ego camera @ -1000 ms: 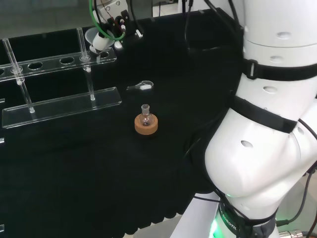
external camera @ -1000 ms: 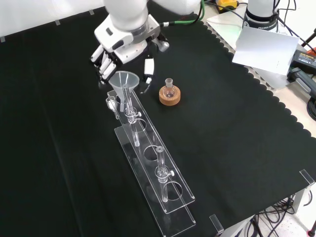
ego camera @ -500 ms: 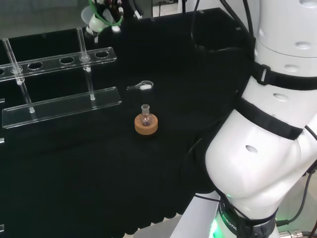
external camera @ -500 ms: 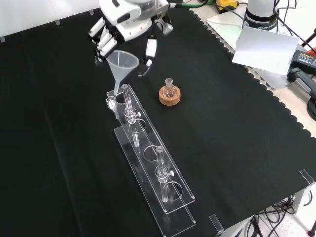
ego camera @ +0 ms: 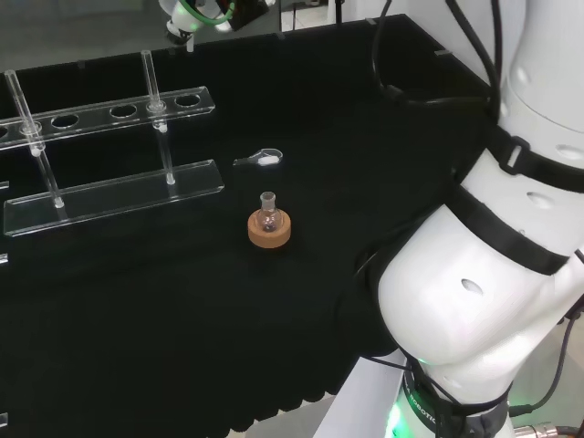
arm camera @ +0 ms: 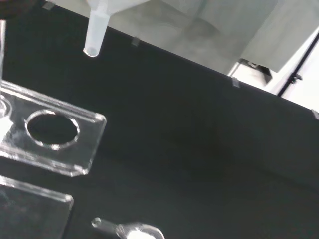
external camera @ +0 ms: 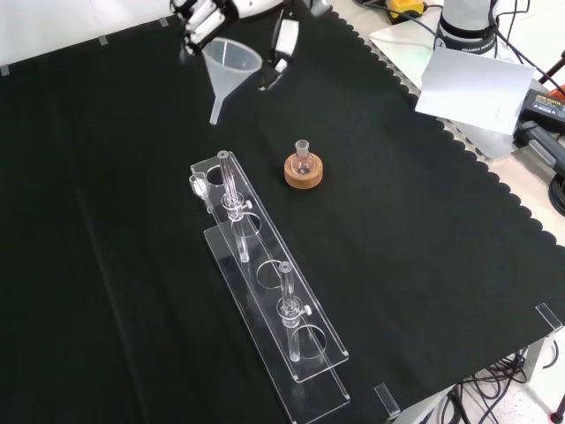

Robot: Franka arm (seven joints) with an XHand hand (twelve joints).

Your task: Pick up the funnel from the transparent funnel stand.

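Funnel (external camera: 231,67) sits at the upper left of the front view, its wide mouth up against the hand (external camera: 216,11) and its stem pointing down and a little to the frame's left. The hand's fingers (external camera: 201,16) curl round the rim on the frame's left side of the cone, and the thumb (external camera: 284,37) reaches down on its right side, so the cone is pinched between them. In the wrist view the stem (arm camera: 93,36) hangs at the upper left, its open tip well clear above the end hole of the transparent funnel stand (arm camera: 55,139), which lies at the left edge lower down.

The relation that matters is the stem's long axis against that end hole. In the front view the stand (external camera: 265,291) runs from mid-frame toward the lower right, and the funnel's tip is apart from its near end, above and slightly left of it in the frame. Judging by this gap, the stem is free of the hole, so the lift looks essentially done.

In the head view the hand (ego camera: 187,11) with the funnel shows at the top edge, upper left. A small flask on a cork ring (external camera: 303,170) stands just right of the stand's upper end in the front view, well below the funnel.
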